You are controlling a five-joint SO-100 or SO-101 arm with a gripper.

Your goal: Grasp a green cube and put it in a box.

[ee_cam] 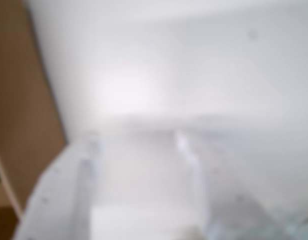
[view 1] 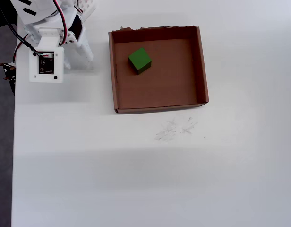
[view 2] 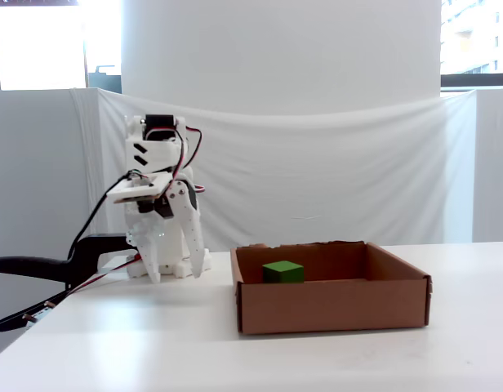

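1 green cube (view 1: 140, 60), 1 box (view 1: 202, 71), 1 arm (view 2: 158, 220).

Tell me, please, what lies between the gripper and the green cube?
In the overhead view, a strip of bare white table and the box's near wall separate the gripper from the green cube.

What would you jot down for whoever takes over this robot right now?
Gripper: folded down by the arm's base, left of the box in the fixed view, holding nothing; it is partly open.
Cube: resting inside the box, in the upper-left part in the overhead view, clear of the walls.
Done: cube is in the box.
Left: nothing visible; the wrist view is too blurred to add anything.
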